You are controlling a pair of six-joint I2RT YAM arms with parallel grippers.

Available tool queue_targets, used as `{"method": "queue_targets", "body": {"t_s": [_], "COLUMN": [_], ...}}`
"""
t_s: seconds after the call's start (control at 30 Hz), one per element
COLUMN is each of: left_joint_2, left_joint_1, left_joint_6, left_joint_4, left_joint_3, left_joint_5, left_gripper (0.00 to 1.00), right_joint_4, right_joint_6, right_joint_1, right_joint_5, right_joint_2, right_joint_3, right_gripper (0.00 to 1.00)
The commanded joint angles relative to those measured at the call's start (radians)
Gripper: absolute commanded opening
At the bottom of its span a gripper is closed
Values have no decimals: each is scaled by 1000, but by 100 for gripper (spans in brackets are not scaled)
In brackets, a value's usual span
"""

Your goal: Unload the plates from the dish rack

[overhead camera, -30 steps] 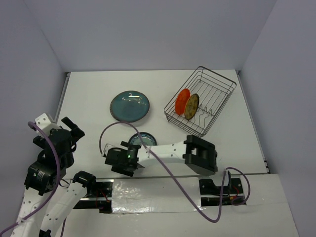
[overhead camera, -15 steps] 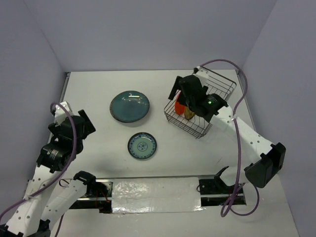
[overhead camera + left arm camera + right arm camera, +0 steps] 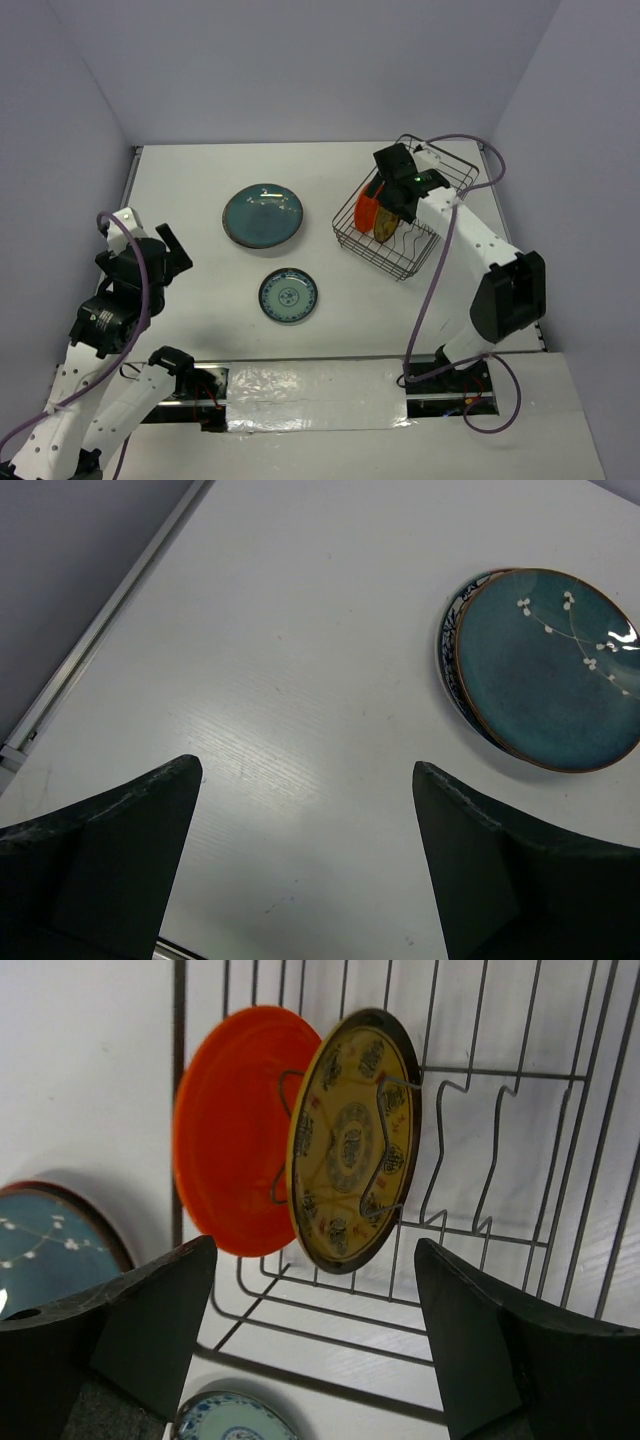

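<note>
right gripper point(image 3: 312, 1255): jaws wide, empty
rack point(image 3: 500, 1075): orange plate point(image 3: 230, 1160) 9 o'clock of olive plate point(image 3: 350, 1150)
left gripper point(image 3: 305, 775): jaws wide, empty
left wrist only: 2nd plate point(image 3: 447, 645) under teal plate point(image 3: 550, 670)

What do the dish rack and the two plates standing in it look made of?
Dish rack: thin dark metal wire, possibly coated; bent rods with a matte look.
Orange-red plate: likely glazed ceramic; plain, smooth, even colour.
Olive-brown plate: likely glazed ceramic; printed pattern, dark rim, slight sheen.
</note>
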Motion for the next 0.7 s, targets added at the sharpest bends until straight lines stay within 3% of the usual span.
{"method": "queue_targets", "body": {"t_s": [0.0, 0.23, 0.43, 0.67], "left_joint_2": [5, 15, 24, 25], "left_joint_1": [-5, -5, -5, -5], "left_joint_6": [21, 26, 29, 31], "left_joint_4": [39, 42, 46, 46], "left_joint_3": [2, 1, 2, 2], "left_joint_5": [-4, 3, 7, 10], "left_gripper": [99, 100, 100, 100], "right_joint_4": [-27, -26, -16, -9], "right_joint_6": [23, 8, 20, 21], "right_joint_1": [-14, -26, -31, -29], "right_joint_5": [-12, 0, 15, 11], "right_joint_2": [61, 157, 166, 137], "right_joint_3": [53, 92, 66, 38], "right_gripper": [86, 73, 42, 25]}}
